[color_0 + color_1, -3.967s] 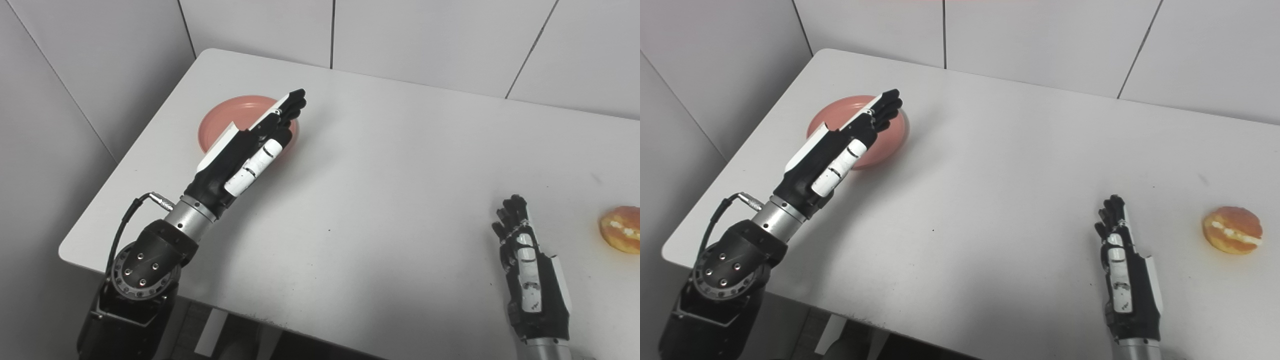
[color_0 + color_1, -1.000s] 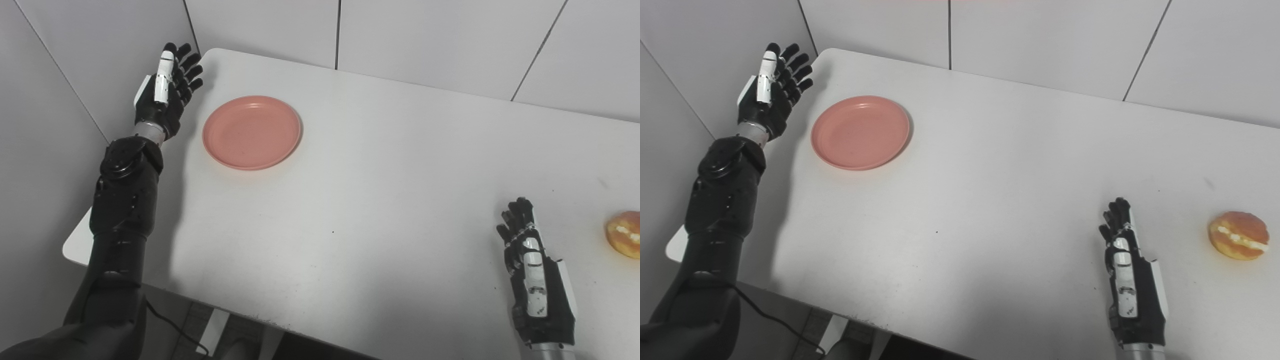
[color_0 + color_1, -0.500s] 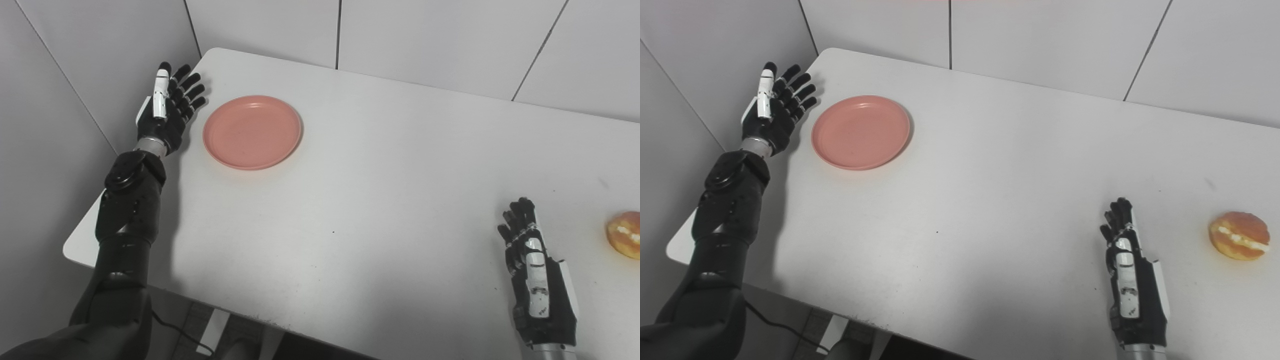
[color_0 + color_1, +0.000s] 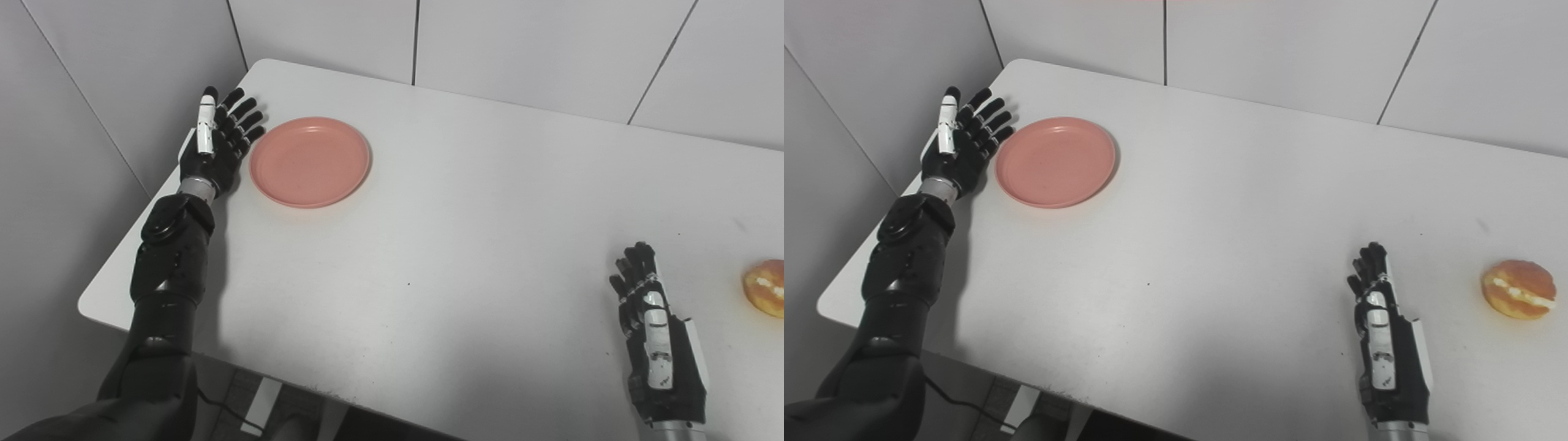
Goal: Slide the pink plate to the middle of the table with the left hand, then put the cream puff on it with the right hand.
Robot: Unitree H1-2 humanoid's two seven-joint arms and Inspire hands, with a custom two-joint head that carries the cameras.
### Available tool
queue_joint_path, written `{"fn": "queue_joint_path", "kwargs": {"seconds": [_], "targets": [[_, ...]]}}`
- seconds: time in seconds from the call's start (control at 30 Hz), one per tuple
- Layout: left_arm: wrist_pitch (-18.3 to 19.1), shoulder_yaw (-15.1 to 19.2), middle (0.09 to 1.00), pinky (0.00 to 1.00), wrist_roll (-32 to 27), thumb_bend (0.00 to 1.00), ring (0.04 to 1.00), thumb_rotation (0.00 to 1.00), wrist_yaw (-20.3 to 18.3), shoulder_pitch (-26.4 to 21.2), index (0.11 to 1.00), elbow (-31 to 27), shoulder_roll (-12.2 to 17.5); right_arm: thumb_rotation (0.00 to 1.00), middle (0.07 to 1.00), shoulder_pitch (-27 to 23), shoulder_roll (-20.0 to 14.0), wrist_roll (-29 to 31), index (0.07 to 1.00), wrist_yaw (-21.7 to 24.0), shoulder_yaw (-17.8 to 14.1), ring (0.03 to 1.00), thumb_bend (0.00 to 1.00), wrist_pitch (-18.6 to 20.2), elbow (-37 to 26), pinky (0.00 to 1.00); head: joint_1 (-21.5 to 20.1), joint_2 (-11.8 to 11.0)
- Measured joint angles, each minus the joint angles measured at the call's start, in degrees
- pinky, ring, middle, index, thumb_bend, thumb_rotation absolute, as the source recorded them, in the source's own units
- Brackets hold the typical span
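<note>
A round pink plate [image 4: 309, 161] lies on the white table [image 4: 465, 233] near its far left corner, with nothing on it. My left hand [image 4: 217, 147] is open, fingers spread, palm toward the plate, just left of the plate's rim; its fingertips sit close to the rim and I cannot tell whether they touch it. The cream puff [image 4: 1518, 289], golden with a white filling line, rests near the table's right edge. My right hand [image 4: 1387, 340] is open and thumb side up over the table, well left of the puff.
Grey wall panels close in the table at the back and on the left, right behind my left hand. The table's front edge [image 4: 294, 383] runs across the bottom of the view.
My left hand has come down and to the right from beside the wall toward the plate's left rim. The plate, the puff and my right hand have stayed where they were.
</note>
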Motion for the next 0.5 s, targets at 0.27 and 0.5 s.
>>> {"fn": "queue_joint_path", "kwargs": {"seconds": [0.27,0.5], "targets": [[0.5,-0.8,0.841,0.83,0.2,0.46,0.838,1.00,2.3,0.5,0.825,-3.1,-2.7,1.00,1.000,0.0,0.0,0.1,1.000,0.0,0.0,1.000,0.29,0.0,0.0,1.00,-0.2,0.3],[0.5,-1.4,0.846,0.83,0.2,0.45,0.845,1.00,2.3,1.4,0.833,-5.3,-4.3,1.00,1.000,0.0,-0.1,0.1,1.000,0.0,0.0,1.000,0.30,0.0,0.0,1.00,-0.3,0.5]]}}
